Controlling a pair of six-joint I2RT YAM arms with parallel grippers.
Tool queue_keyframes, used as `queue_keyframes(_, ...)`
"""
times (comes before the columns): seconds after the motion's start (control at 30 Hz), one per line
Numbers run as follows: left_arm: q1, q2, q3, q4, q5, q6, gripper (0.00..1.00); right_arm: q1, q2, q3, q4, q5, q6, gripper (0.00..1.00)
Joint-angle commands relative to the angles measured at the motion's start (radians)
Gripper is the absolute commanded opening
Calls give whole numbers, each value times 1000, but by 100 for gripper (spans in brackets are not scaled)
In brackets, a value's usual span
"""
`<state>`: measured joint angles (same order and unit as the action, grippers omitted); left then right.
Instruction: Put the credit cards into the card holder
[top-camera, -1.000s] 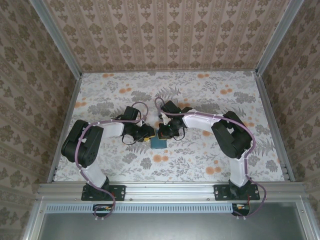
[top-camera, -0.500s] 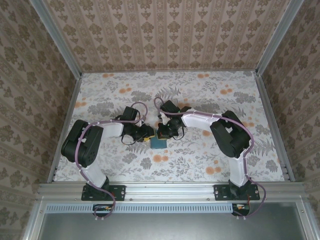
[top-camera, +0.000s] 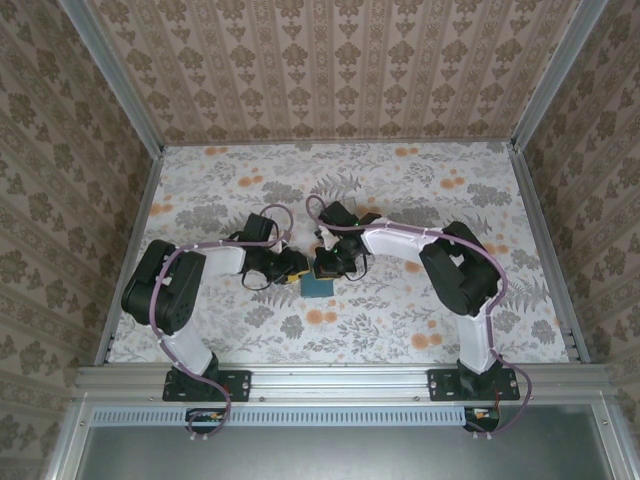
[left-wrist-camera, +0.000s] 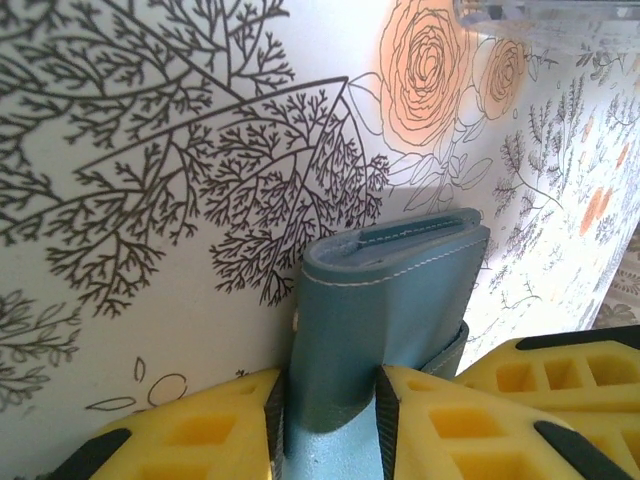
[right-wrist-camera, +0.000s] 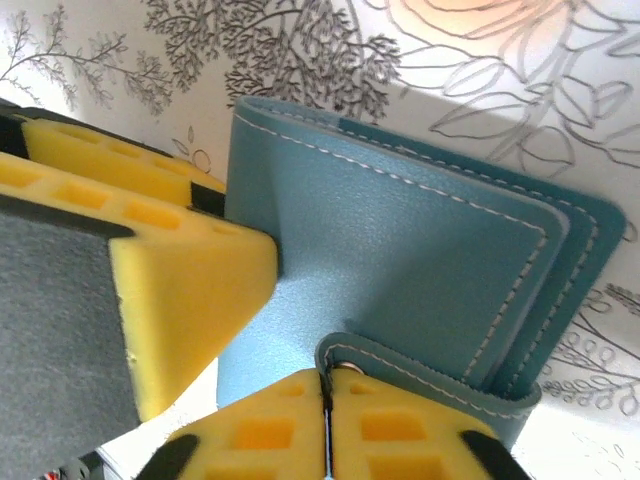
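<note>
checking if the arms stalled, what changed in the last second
Very little: the right gripper opened slightly. Nothing was taken hold of or let go. The card holder stays in the same spot, and both grippers' fingers are still closed on it.

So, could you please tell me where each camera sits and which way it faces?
Top external: above and behind the bases, looking down at the table; both arms show.
Left wrist: on the left wrist, looking along the left gripper, shut on the card holder.
Right wrist: on the right wrist, looking along the right gripper, pinching the holder's strap.
Shared: all three see the card holder.
</note>
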<state>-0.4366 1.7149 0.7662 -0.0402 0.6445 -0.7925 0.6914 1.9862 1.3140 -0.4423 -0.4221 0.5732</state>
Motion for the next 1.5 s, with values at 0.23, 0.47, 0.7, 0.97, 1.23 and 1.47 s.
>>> queue_keyframes(0.23, 110, -223, 37, -197, -197, 181, 45, 5, -264, -169, 160, 170, 5, 32)
queue_keyframes(0.47, 149, -467, -12, -199, -311, 286, 97, -8, -645, -436, 364, 421, -126, 78)
queue_keyframes(0.7, 140, -811, -108, -188, -679, 495, 100, -38, -1067, -679, 591, 778, -440, 100)
queue_keyframes(0.97, 140, -1083, -517, 251, -895, 923, 100, -282, -1208, -984, 810, 867, -615, 100)
queue_keyframes(1.23, 310, -796, -594, 572, -829, 955, 100, -557, -963, -1098, 1097, 694, -476, 100)
queue_keyframes(1.47, 366, -465, -496, 826, -725, 975, 100, -589, -638, -1046, 1422, 618, -600, 100)
